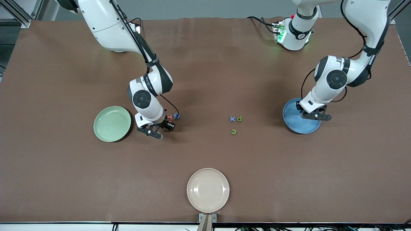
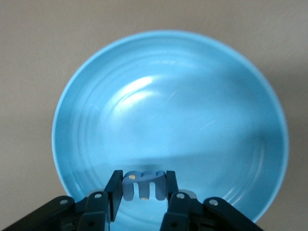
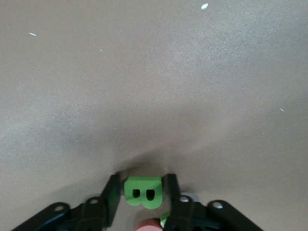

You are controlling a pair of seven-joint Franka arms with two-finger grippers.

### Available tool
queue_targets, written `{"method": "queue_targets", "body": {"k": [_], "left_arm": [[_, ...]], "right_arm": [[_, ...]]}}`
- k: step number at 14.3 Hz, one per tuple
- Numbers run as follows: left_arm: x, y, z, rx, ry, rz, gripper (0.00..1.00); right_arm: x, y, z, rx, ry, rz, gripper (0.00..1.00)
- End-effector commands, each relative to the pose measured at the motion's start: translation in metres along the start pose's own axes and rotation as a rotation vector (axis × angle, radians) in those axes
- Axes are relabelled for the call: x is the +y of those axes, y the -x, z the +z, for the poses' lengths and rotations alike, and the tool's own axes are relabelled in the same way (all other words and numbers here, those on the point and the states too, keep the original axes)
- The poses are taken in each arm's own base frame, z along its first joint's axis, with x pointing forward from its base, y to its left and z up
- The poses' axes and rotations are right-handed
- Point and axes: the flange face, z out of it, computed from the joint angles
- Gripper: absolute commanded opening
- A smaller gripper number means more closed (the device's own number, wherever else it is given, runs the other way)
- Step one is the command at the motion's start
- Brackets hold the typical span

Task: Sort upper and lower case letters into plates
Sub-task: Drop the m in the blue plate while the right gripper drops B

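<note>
My left gripper (image 1: 316, 116) is over the sky blue plate (image 1: 293, 123), shut on a blue lower case m (image 2: 144, 183); the plate (image 2: 168, 106) fills the left wrist view under the left gripper (image 2: 143, 179). My right gripper (image 1: 154, 132) is low at the table beside the pale green plate (image 1: 112, 124), which holds nothing. In the right wrist view the right gripper (image 3: 142, 188) has its jaws closing around a green upper case B (image 3: 143, 192). A red letter (image 1: 170, 117) and a blue letter (image 1: 176, 115) lie by the right wrist.
A blue x (image 1: 232, 119), a green d (image 1: 239, 118) and another small green letter (image 1: 233, 131) lie mid-table between the two plates. A cream-beige plate (image 1: 208, 190) sits near the table's front edge.
</note>
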Motion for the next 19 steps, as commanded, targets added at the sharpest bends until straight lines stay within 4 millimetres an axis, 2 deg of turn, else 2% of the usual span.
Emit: {"method": "queue_targets", "body": {"k": [1,2,4,5,8,9,10,11,13,15,17,19], "left_arm": [[0.005,0.010,-0.002,0.003,-0.009,0.032,0.23],[0.004,0.010,0.000,0.000,-0.007,0.031,0.23],[0.005,0.010,0.002,-0.001,-0.006,0.032,0.23],[0.006,0.010,0.004,0.003,-0.001,0.032,0.24],[0.007,0.009,0.007,0.014,0.006,0.033,0.28],[0.007,0.009,0.006,0.015,0.005,0.036,0.41],[0.007,0.007,0.005,0.020,0.004,0.037,0.71],[0.008,0.005,0.001,0.029,0.002,0.039,0.90],[0.019,-0.006,-0.011,0.055,0.001,0.054,1.00],[0.037,-0.026,-0.032,0.085,0.003,0.072,1.00],[0.064,-0.052,-0.057,0.113,0.011,0.110,1.00],[0.104,-0.081,-0.067,0.135,0.057,0.109,1.00]], "right_arm": [[-0.001,0.012,-0.002,-0.006,0.011,0.012,0.16],[0.000,0.012,-0.002,-0.011,0.017,0.012,0.05],[0.004,0.003,-0.019,-0.015,0.017,0.010,0.00],[0.011,-0.008,-0.034,-0.013,0.015,0.004,0.00],[0.056,-0.051,-0.095,-0.050,0.030,-0.041,0.00],[0.073,-0.064,-0.110,-0.060,0.030,-0.062,0.00],[0.090,-0.076,-0.120,-0.068,0.030,-0.077,0.00],[0.114,-0.094,-0.130,-0.070,0.025,-0.085,0.00],[0.167,-0.113,-0.132,-0.077,0.027,-0.149,0.00],[0.213,-0.115,-0.123,-0.078,0.022,-0.188,0.00],[0.241,-0.101,-0.098,-0.058,0.020,-0.220,0.00],[0.264,-0.095,-0.075,-0.006,0.016,-0.219,0.00]]}}
